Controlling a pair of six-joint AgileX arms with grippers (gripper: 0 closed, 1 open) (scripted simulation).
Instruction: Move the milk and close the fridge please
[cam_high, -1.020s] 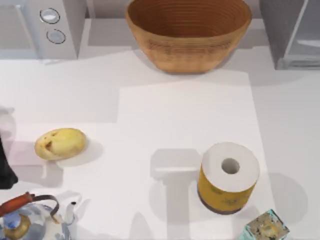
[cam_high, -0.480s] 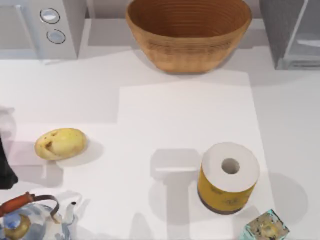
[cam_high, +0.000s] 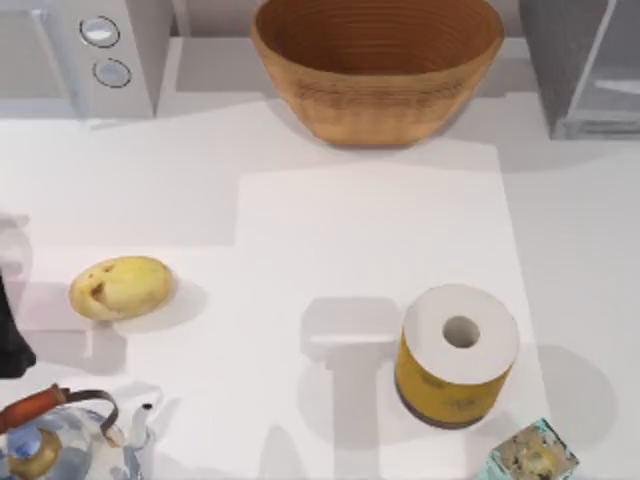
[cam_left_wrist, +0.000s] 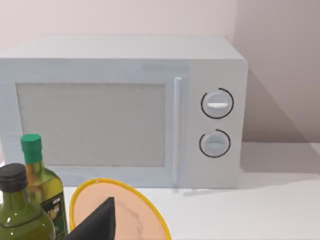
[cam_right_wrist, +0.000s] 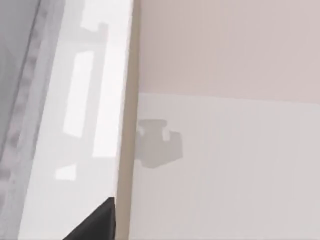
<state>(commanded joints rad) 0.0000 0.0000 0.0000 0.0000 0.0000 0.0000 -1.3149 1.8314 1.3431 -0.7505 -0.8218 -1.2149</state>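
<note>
The milk is out of view. The fridge (cam_high: 565, 60), a plain grey cabinet, stands at the back right corner of the table, with its paler door panel (cam_high: 615, 75) on its right side. In the right wrist view a pale glossy panel of the fridge (cam_right_wrist: 85, 125) runs close beside a dark tip of my right gripper (cam_right_wrist: 97, 222), with the pink wall beyond. My left arm (cam_high: 10, 340) sits at the table's left edge. A dark tip of my left gripper (cam_left_wrist: 97, 222) hangs over a yellow-rimmed plate (cam_left_wrist: 135, 215).
A light grey microwave (cam_high: 100, 50) with two dials stands back left and a wicker basket (cam_high: 378, 65) back centre. A potato (cam_high: 120, 287), a teapot (cam_high: 50, 440), a paper roll (cam_high: 458, 355) and a teal box (cam_high: 535, 460) sit nearer. Two green bottles (cam_left_wrist: 30, 200) stand before the microwave.
</note>
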